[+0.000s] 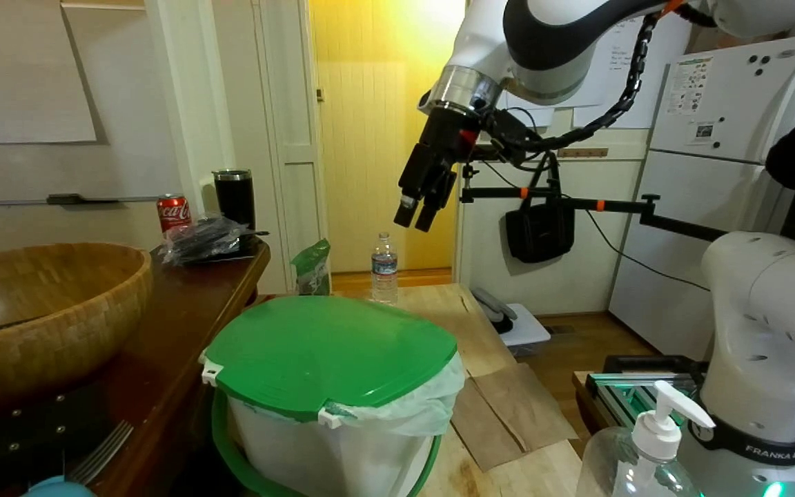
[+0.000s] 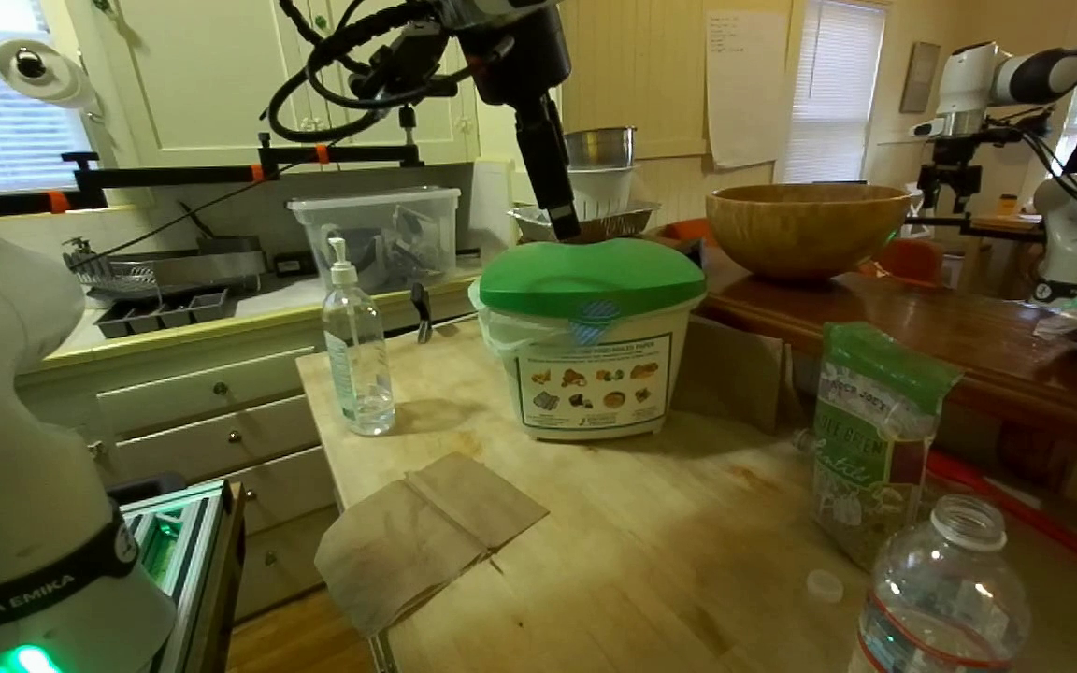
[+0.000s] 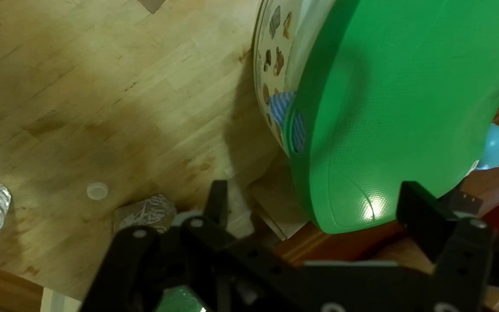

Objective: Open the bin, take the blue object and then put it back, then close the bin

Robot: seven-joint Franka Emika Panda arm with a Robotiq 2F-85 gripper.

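Blocky and black, the gripper [image 3: 314,190] hangs with fingers wide apart, above the table [image 3: 167,108] and apart from the lid [image 3: 409,108]. Green, glossy and gently curved, it covers the whitish bin [image 2: 595,383] on that table, wrinkled pale liner [image 1: 432,404] puffing out beneath. Grained wood stretches between bin and water bottle [image 2: 940,584]; the edge of the dark counter [image 1: 180,304] runs near the bin.

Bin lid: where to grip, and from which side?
I'd catch the front edge of the lid at the blue-striped patch, bringing the gripper in from the label side. The edge juts out there in the wrist view; the white clips on the opposite edge look like hinges, so lifting at the front should swing it open. The broad top offers little to pinch.
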